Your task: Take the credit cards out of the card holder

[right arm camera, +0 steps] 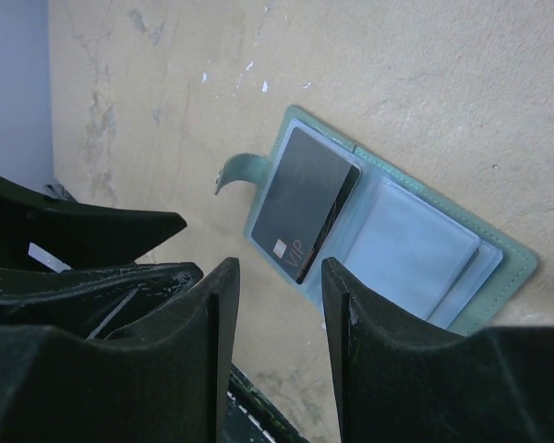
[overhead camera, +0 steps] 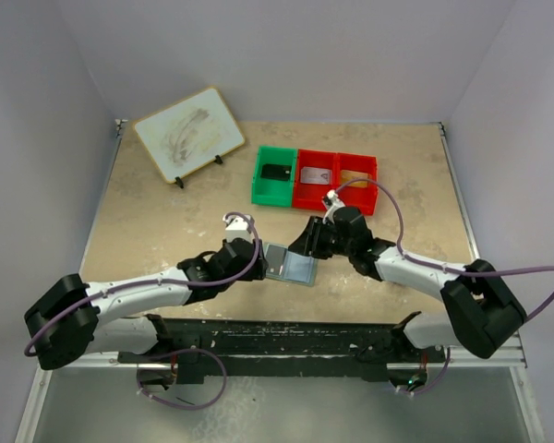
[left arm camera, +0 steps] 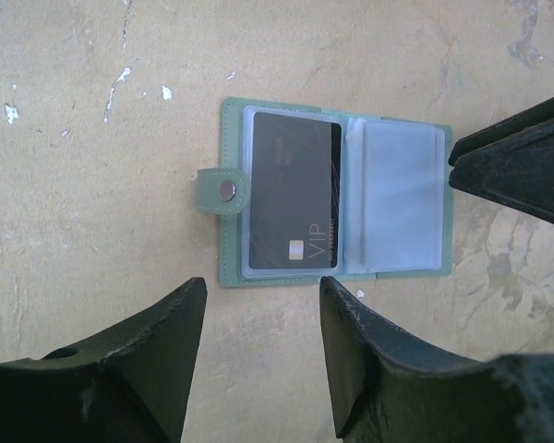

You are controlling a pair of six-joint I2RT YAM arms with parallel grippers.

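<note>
Card holder (left arm camera: 399,198) lies open on the table (left arm camera: 92,203), just ahead of the left gripper (left arm camera: 258,355), whose fingers stand apart and empty (a black VIP card (left arm camera: 291,189) sits in one sleeve). The right gripper (right arm camera: 279,341), likewise parted and empty, has it just beyond its tips.

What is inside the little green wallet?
The open wallet holds one black card. Its other clear sleeve looks empty. Any cards tucked behind the black one are covered, so I cannot tell.
</note>
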